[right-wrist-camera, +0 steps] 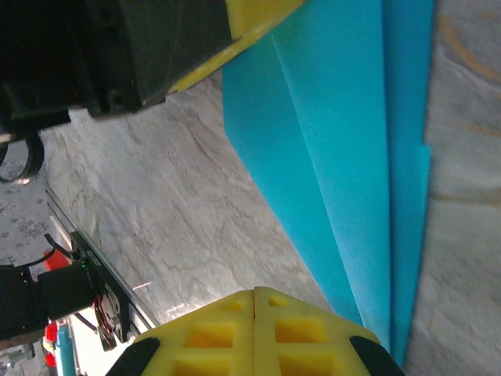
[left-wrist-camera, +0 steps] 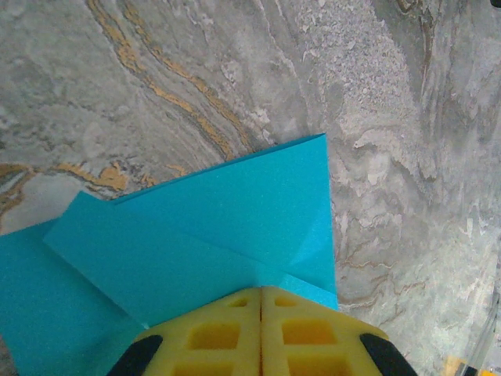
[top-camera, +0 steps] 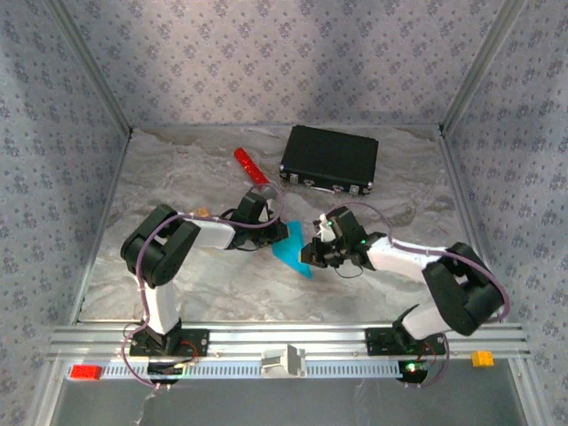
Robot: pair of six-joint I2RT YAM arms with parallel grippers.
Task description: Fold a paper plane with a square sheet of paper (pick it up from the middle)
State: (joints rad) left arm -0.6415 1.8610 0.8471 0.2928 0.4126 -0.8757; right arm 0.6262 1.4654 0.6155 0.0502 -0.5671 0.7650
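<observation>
The cyan-blue sheet of paper (top-camera: pixel 291 252) lies on the marble table between the two arms, folded into overlapping flaps with diagonal creases (left-wrist-camera: pixel 203 235). My left gripper (left-wrist-camera: pixel 261 288) is shut, its yellow fingertips together and resting on the paper's near fold; in the top view it sits at the paper's upper left (top-camera: pixel 280 232). My right gripper (right-wrist-camera: pixel 254 292) is also shut, its tips over bare marble just beside the paper's long edge (right-wrist-camera: pixel 337 157), at the paper's right in the top view (top-camera: pixel 311 257). Nothing is pinched between either pair of fingers.
A black case (top-camera: pixel 329 160) stands at the back, with a red cylinder (top-camera: pixel 249 167) to its left. The front rail (top-camera: pixel 106 338) carries a red block (top-camera: pixel 86 372), a white clip (top-camera: pixel 283 361) and an orange block (top-camera: pixel 482 358). Patterned walls enclose the table.
</observation>
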